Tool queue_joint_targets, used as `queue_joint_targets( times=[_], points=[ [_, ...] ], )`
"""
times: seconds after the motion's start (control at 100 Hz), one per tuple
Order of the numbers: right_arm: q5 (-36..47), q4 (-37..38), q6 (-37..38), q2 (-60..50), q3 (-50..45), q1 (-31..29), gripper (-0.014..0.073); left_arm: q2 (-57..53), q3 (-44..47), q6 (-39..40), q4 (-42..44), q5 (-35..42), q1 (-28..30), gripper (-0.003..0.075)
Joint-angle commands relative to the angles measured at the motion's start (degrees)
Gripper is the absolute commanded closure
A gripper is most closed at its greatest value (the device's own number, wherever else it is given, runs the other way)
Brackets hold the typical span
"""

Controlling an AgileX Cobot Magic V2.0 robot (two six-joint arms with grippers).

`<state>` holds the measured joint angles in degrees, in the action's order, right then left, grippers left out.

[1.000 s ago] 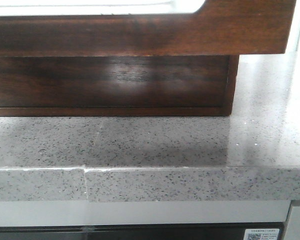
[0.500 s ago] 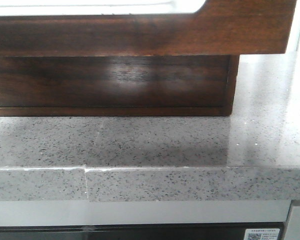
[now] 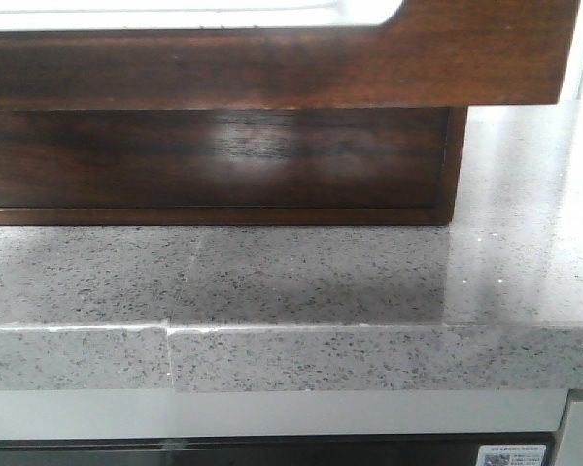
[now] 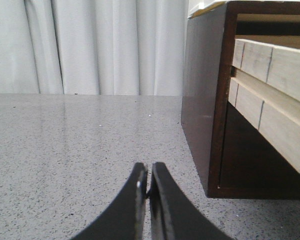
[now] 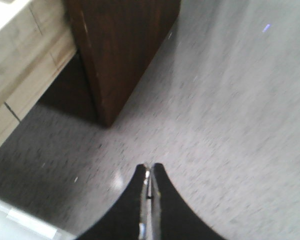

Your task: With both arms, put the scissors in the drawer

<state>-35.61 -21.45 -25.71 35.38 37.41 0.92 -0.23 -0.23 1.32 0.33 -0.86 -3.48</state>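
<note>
1. On the grey speckled countertop (image 3: 301, 282) stands a dark brown wooden cabinet (image 3: 214, 160), toward the far side.
2. The drawer (image 3: 272, 63) juts out of the cabinet toward the near edge, overhanging the counter; white shows in the cut-out along its top edge.
3. Left gripper (image 4: 149, 187): black fingers pressed together, nothing between them, low over bare counter, to the left of the cabinet.
4. In the left wrist view, pale wood drawer sides (image 4: 270, 75) stick out of the dark cabinet shell.
5. Right gripper (image 5: 149, 182): fingers closed on each other, empty, above the counter near the cabinet's right corner; view is blurred.
6. White curtain (image 4: 90, 45) hangs beyond the counter.
7. Scissors: can't find them in any view.
</note>
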Motion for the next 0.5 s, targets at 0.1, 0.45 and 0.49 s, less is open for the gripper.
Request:
queue_joint_targets(
  times=[0.1,0.45,0.49],
  points=[
    [20.07,0.24,-0.5,-16.4,-11.06,-0.19,0.0662,-1.75,2.08,0.0,-0.33,4.64,0.16,0.0741],
    [32.33,0.03,0.05,-36.3,-31.22,-0.19,0.0662,-1.75,2.08,0.0,-0.33,4.64,0.16,0.0741],
    [34.06,0.16,0.97,-36.75,-33.15,-0.19,0.0662,-1.75,2.08,0.0,-0.33,4.64,0.16,0.0741]
  ],
)
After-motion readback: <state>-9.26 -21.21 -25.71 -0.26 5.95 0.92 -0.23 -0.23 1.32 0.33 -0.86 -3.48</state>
